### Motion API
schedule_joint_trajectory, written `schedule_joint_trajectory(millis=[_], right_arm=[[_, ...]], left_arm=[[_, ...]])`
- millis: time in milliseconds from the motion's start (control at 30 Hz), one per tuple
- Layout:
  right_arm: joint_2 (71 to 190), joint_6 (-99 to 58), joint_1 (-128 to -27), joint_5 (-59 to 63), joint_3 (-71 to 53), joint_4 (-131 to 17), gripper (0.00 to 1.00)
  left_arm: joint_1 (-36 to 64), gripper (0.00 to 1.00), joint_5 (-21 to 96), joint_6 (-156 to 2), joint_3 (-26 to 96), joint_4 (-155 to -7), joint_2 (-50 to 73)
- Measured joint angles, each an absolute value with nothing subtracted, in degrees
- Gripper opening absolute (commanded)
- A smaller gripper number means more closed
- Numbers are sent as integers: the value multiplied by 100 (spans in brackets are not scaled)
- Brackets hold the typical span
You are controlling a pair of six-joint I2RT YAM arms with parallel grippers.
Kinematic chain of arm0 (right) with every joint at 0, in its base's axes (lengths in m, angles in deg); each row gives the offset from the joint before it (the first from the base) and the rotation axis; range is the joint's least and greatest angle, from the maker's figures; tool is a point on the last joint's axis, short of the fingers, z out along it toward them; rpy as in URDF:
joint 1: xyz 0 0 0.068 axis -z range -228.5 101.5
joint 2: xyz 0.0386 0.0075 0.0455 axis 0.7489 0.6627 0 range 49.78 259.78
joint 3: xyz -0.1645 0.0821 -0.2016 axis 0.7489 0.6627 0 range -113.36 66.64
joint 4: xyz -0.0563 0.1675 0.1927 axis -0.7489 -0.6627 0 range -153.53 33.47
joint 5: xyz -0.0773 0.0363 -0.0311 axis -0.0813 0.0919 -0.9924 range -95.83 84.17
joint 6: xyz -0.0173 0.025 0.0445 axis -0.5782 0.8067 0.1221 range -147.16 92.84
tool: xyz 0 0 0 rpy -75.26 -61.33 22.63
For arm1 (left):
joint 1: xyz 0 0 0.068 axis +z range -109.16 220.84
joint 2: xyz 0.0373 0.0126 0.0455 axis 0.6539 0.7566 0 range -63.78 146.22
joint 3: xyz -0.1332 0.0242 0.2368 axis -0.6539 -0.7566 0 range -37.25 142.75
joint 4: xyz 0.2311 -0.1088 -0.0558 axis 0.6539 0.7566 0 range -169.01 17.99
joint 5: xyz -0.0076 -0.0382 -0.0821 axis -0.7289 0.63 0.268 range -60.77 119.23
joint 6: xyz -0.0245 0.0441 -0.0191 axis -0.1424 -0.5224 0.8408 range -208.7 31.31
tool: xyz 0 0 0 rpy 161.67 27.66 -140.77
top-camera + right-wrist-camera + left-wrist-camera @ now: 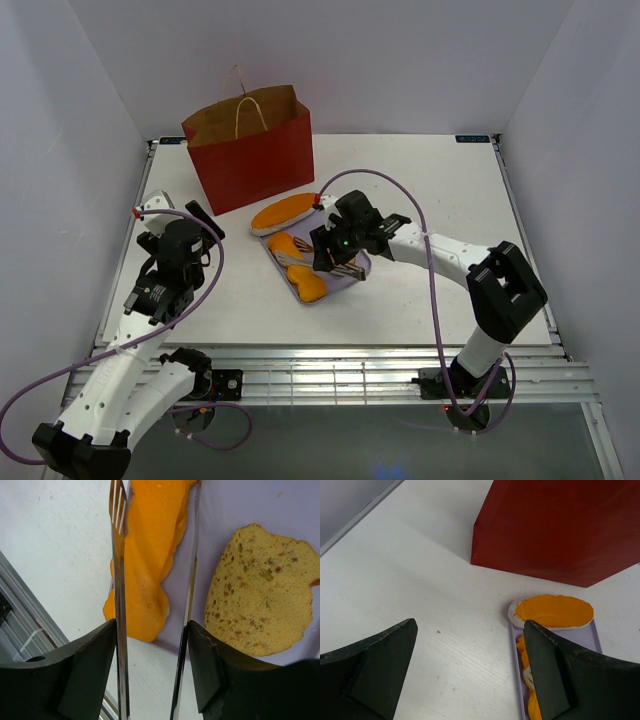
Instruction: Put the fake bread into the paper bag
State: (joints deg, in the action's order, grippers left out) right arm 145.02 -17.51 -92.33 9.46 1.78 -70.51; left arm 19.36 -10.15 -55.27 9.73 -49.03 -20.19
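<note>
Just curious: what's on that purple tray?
Visible: orange bread pieces and a tan toast slice. The right claw, holding metal tongs, hides the middle of the tray in the overhead view.

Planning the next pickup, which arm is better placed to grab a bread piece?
Right. The right gripper holds the tongs, their arms straddling an orange bread piece on the tray. The left gripper is open, empty, over the table.

Bright, even, diffuse light from above fills all 3 views, and you see the white table close to washed out. The paper bag throws a soft grey shadow to its left. The metal tongs carry streaked reflections. The dark fingers in the 2 wrist views show little detail, while the toast slice is sharp.
</note>
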Motion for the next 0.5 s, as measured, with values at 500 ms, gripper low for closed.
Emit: schedule_joint_trajectory(millis=[500], right_arm=[[14675,-1864,-9417,555,-279,-7547,50]], left_arm=[[1936,98,-947,-5527,973,-4906,-2023]])
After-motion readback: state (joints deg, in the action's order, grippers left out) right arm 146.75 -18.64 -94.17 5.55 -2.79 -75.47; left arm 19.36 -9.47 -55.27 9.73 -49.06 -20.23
